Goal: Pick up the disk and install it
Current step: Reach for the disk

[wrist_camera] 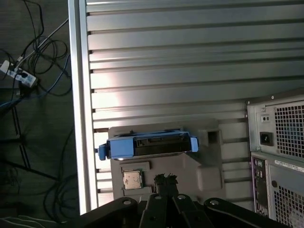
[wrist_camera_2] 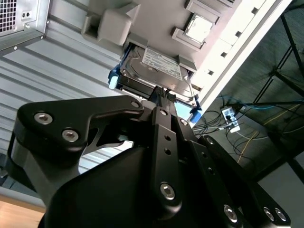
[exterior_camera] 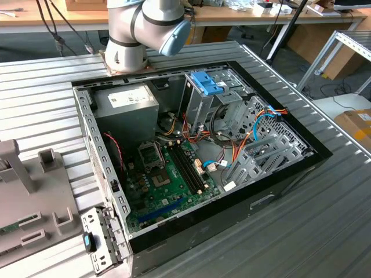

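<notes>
Blue-railed disk (wrist_camera: 152, 145) on grey stand (wrist_camera: 190, 166), just beyond my claw (wrist_camera: 166, 179). Claw narrow, empty. Pickup stage; I judge gripping calls for opening first.

Arm (exterior_camera: 139, 32): grey jointed segments with a blue end cap, seen in the exterior view
Gripper (wrist_camera_2: 164, 93): black linkage bars converging, aimed at the disk (wrist_camera_2: 159, 71)
Jaws: tips drawn together, holding nothing, just short of the disk's edge in both wrist views
</notes>
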`<control>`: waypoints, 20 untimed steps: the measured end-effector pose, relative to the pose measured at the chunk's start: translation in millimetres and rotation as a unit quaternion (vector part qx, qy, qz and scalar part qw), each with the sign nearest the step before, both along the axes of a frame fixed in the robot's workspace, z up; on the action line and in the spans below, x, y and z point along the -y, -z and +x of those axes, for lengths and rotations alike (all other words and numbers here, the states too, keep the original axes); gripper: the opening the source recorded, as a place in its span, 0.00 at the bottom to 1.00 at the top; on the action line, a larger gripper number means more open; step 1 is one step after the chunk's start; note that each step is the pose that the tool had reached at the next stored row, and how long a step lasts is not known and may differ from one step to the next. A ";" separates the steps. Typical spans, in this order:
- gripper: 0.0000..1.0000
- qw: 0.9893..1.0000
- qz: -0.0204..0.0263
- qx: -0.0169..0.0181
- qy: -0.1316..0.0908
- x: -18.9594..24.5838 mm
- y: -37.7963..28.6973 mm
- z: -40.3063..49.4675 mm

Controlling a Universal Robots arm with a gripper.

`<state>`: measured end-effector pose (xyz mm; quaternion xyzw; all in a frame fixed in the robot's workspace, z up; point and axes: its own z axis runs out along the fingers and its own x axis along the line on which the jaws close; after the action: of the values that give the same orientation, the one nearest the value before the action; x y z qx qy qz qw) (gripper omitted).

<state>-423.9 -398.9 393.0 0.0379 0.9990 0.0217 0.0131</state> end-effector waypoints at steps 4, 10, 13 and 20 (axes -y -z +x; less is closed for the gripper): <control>0.11 1.000 0.000 0.000 0.000 0.0 0.0 -12.7; 0.11 1.000 0.000 0.000 0.000 0.0 -0.1 -32.7; 0.11 1.000 0.000 0.000 0.000 0.0 0.0 -38.2; 0.11 1.000 0.000 0.000 0.000 0.0 -0.1 -42.7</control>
<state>-466.5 -398.9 393.1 0.0379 0.9990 0.0217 0.0130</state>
